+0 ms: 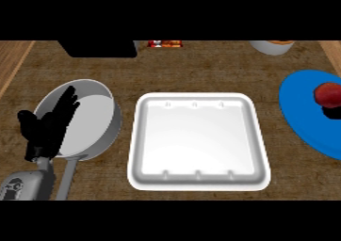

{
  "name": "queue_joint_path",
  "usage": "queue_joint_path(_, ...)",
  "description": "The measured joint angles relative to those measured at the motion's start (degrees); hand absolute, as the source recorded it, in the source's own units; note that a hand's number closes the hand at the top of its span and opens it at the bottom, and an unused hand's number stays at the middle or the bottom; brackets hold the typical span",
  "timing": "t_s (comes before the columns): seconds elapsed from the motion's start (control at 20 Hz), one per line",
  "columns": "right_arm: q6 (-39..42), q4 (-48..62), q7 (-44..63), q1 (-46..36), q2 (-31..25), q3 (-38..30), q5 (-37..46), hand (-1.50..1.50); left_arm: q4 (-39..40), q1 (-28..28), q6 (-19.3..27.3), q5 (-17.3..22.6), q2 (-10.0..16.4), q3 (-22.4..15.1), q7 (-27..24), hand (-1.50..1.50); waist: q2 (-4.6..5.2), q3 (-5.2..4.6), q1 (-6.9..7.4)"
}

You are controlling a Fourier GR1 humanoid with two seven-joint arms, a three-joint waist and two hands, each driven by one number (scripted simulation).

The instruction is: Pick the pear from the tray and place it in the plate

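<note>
1. At the far left, the robot's black left hand [49,129] rests with its fingers straight and pointing up, open and holding nothing. It has no part in the step.
2. Beneath and beside it lies a round grey metal pan [97,117], its long handle running down toward the lower edge. The hand covers the pan's left half.
3. In the middle sits the white rectangular moulded tray [198,141] with rounded corners. Nothing lies in it, so the pick looks done.
4. At the right, the round blue plate [304,110] is cut by the view's edge. The red, rounded pear [331,94] already lies on it, toward its right side.
5. Just below the pear, a black patch at the edge is most likely part of the right hand [338,113]. Too little of it shows to tell whether it grips the fruit or has let go.
6. The step in hand appears to be the release. To do it well, the hand should let the fruit settle on the plate's flat middle first. It should then open away from the pear and lift straight off without brushing it, since a rounded fruit may roll toward the rim.
7. No writing can be read. Along the back edge stand a black box [97,48], a small red-and-orange packet [165,44] whose label is too small to make out, and a pale cup [273,46].
</note>
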Motion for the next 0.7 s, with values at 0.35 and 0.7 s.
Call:
queue_joint_path(0.35, 2.3, 14.1, -14.1, -2.6, -3.4, -3.2, -6.3, -1.50, -0.6, -0.8, 0.1, -0.5, -0.5, -0.1, 0.9, 0.00, 0.09, 0.02, 0.32)
queue_joint_path(0.7, 1.6, 9.7, -28.2, -4.2, -2.1, -6.3, -14.3, -1.50, 1.1, -0.6, -0.1, -0.7, -0.6, 0.4, -0.3, 0.00, -0.20, -0.01, -0.46)
